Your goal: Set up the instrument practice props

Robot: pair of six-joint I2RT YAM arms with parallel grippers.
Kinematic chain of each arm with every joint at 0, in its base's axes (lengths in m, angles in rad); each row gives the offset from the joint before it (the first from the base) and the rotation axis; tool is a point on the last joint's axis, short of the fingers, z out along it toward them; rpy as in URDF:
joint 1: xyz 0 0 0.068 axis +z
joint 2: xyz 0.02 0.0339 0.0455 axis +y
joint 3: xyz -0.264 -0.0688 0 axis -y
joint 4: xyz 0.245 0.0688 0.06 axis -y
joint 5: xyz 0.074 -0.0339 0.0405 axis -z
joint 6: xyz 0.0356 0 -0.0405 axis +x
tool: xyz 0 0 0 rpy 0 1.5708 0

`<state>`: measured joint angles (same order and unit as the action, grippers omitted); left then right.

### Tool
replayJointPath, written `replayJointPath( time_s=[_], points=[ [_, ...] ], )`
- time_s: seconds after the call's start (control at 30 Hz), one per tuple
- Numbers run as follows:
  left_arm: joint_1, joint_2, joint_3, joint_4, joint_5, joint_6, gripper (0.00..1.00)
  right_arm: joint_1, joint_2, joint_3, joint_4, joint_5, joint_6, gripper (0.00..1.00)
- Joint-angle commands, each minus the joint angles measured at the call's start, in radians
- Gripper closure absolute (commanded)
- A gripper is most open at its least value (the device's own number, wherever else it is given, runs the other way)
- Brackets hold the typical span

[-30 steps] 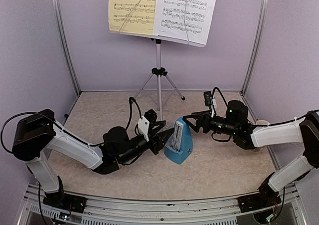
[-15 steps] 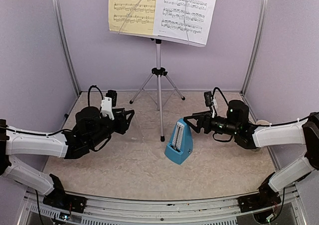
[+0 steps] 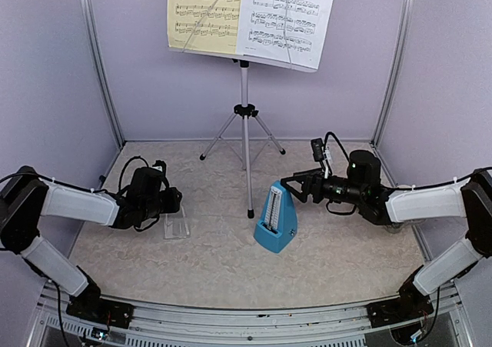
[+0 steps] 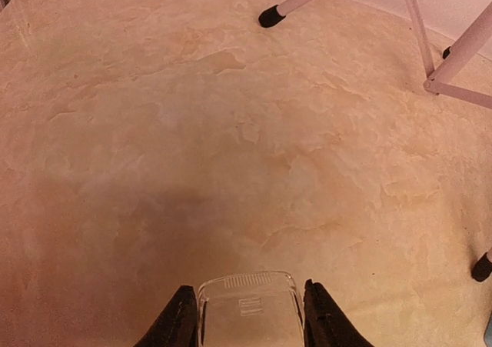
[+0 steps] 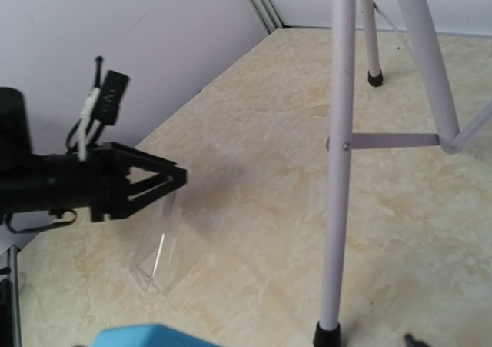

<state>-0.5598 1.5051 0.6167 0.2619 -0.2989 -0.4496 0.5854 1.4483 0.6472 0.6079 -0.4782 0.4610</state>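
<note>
- The small blue pyramid metronome (image 3: pixel 277 222) stands upright on the beige marbled table (image 3: pixel 346 262), near the middle. It is just right of the near foot of the silver tripod music stand (image 3: pixel 244 124).
- The metronome lies just near and left of the right pincer (image 3: pixel 295 187), whose fingers are spread and hold nothing. The right arm is much the nearer of the two.
- Its long axis runs straight up to a narrow top, about level with the right pincer's tips. A reach from the right would therefore meet its upper slope first.
- Its pale front face, with scale and pendulum, is turned near and left.
- The left pincer (image 4: pixel 247 289) is well apart at the left, its fingers flanking a clear plastic cover (image 3: pixel 177 227) that rests on the table. I cannot tell whether it is clamped or let go.
- The yellow sheet of printed music (image 3: pixel 204 12) and the white sheet (image 3: pixel 288 16) sit side by side on the stand's desk, at the far side.
</note>
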Motion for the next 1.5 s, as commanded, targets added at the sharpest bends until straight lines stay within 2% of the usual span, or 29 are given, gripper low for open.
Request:
replayJointPath(
  time_s=[0.0, 0.1, 0.3, 0.37, 0.47, 0.57, 0.73, 0.93, 1.13, 1.47],
  points=[
    [0.023, 0.073, 0.043, 0.021, -0.024, -0.014, 0.67, -0.001, 0.048, -0.018, -0.195, -0.019, -0.040, 0.14],
    [0.029, 0.097, 0.053, 0.041, -0.015, -0.001, 0.63, -0.002, 0.022, -0.014, -0.210, -0.015, -0.038, 0.13],
    [0.037, 0.101, 0.070, 0.020, -0.015, 0.026, 0.42, -0.004, -0.069, -0.003, -0.261, -0.005, -0.031, 0.08],
    [0.031, 0.070, 0.048, 0.080, 0.049, 0.048, 0.38, -0.004, -0.109, 0.004, -0.287, 0.006, -0.026, 0.07],
    [-0.023, 0.022, -0.002, 0.202, 0.113, 0.121, 0.38, -0.009, -0.170, -0.001, -0.338, 0.030, -0.027, 0.07],
    [-0.088, 0.044, 0.007, 0.254, 0.161, 0.183, 0.41, -0.016, -0.214, -0.029, -0.369, 0.043, -0.023, 0.07],
    [-0.186, 0.151, 0.045, 0.338, 0.255, 0.209, 0.51, -0.022, -0.245, -0.096, -0.409, 0.075, -0.009, 0.11],
    [-0.290, 0.280, 0.107, 0.407, 0.298, 0.235, 0.62, -0.022, -0.245, -0.210, -0.361, 0.103, 0.060, 0.29],
    [-0.346, 0.368, 0.178, 0.428, 0.317, 0.237, 0.70, -0.022, -0.146, -0.238, -0.248, 0.080, 0.085, 0.47],
    [-0.410, 0.455, 0.259, 0.409, 0.325, 0.267, 0.74, -0.022, 0.049, -0.173, -0.081, 0.045, 0.108, 0.62]
  ],
)
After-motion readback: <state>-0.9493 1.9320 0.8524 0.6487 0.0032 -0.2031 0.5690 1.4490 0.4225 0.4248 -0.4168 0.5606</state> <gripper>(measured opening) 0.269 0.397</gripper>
